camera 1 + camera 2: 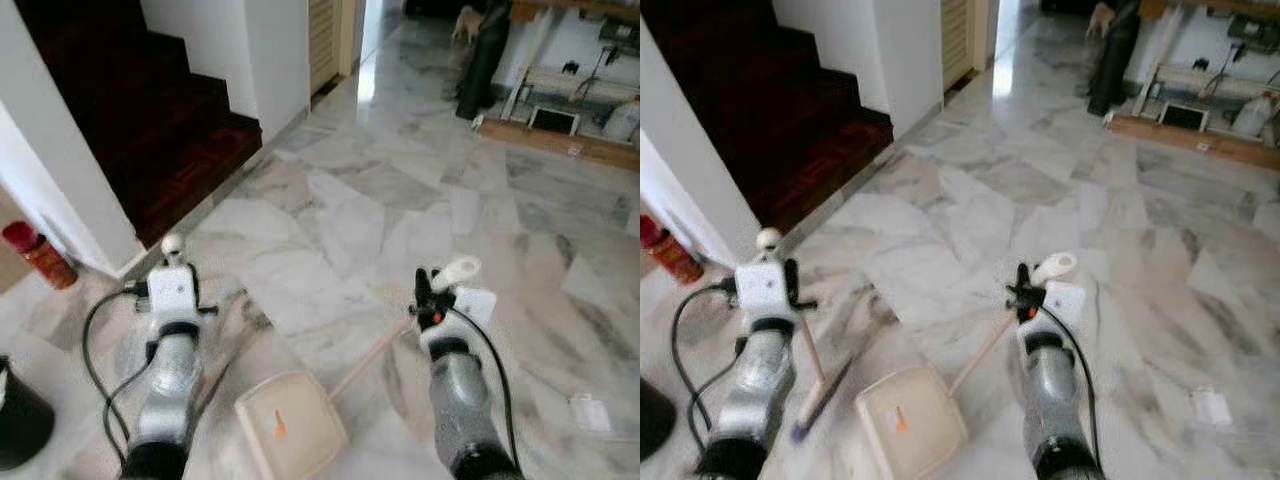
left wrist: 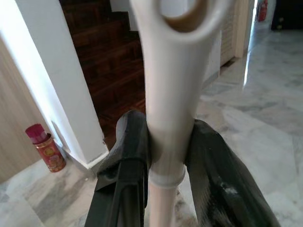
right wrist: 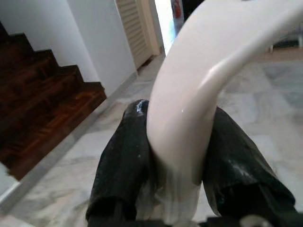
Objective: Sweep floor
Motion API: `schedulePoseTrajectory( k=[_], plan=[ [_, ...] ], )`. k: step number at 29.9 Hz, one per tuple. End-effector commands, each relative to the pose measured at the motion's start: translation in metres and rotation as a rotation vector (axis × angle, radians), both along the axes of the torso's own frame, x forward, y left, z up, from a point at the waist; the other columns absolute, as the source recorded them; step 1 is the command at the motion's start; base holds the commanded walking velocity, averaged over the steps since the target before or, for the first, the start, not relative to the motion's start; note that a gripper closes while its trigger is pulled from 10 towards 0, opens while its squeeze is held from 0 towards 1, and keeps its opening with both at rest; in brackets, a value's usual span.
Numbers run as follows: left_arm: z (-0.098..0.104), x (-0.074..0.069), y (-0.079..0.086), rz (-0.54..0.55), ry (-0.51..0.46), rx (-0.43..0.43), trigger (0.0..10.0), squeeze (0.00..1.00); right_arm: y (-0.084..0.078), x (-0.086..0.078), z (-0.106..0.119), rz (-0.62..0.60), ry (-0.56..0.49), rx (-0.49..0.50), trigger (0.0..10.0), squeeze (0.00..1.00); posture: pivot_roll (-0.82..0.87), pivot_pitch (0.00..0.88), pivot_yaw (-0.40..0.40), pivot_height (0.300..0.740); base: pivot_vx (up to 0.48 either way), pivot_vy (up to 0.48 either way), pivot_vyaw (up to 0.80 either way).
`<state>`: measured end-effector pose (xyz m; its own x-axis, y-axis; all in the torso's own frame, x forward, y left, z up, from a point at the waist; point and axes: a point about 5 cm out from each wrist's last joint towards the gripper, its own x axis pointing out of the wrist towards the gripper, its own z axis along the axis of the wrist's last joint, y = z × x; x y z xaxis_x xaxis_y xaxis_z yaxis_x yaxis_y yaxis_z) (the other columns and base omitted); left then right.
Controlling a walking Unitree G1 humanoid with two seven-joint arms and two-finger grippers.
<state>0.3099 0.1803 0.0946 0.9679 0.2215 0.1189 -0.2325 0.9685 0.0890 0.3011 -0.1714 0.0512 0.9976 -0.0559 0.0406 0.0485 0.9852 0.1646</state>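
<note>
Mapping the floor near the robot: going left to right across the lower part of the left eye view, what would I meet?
Black bin → left gripper on the broom handle → dustpan → right gripper on the dustpan handle → white scrap.

Broom [image 1: 818,385]: pale handle, slanted, bristles apparently on marble floor [image 1: 1040,190].
Dustpan [image 1: 910,422]: cream, flat on floor, long handle angled up.

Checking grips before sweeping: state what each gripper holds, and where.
Left gripper clamps the broom handle near its top; right gripper clamps the dustpan handle near its curved top end.
</note>
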Motion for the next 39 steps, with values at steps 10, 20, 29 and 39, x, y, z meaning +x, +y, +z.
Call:
schedulePoseTrajectory(
  k=[10, 20, 29, 39],
  plan=[
    [0.01, 0.005, 0.002, -0.006, -0.051, 0.009, 10.0, 0.0, -0.003, 0.007, 0.015, -0.003, -0.074, -0.042, 10.0, 0.0, 0.0, 0.0, 0.006, 0.74, 0.318, 0.0, 0.0],
    [0.01, 0.007, -0.001, -0.018, -0.054, -0.001, 10.0, 0.0, -0.022, 0.007, 0.022, -0.042, -0.095, -0.076, 10.0, 0.0, -0.01, 0.0, -0.006, 0.74, 0.321, 0.0, 0.0],
    [0.01, 0.006, 0.0, -0.011, -0.054, -0.004, 10.0, 0.0, -0.038, 0.006, 0.028, -0.022, -0.107, -0.169, 10.0, 0.0, -0.01, 0.012, -0.005, 0.74, 0.321, 0.0, 0.0],
    [0.011, 0.007, 0.002, -0.013, -0.057, 0.003, 10.0, 0.0, -0.043, 0.004, 0.029, -0.009, -0.105, -0.195, 10.0, 0.0, -0.01, 0.021, 0.007, 0.74, 0.324, 0.0, 0.0]
  ],
)
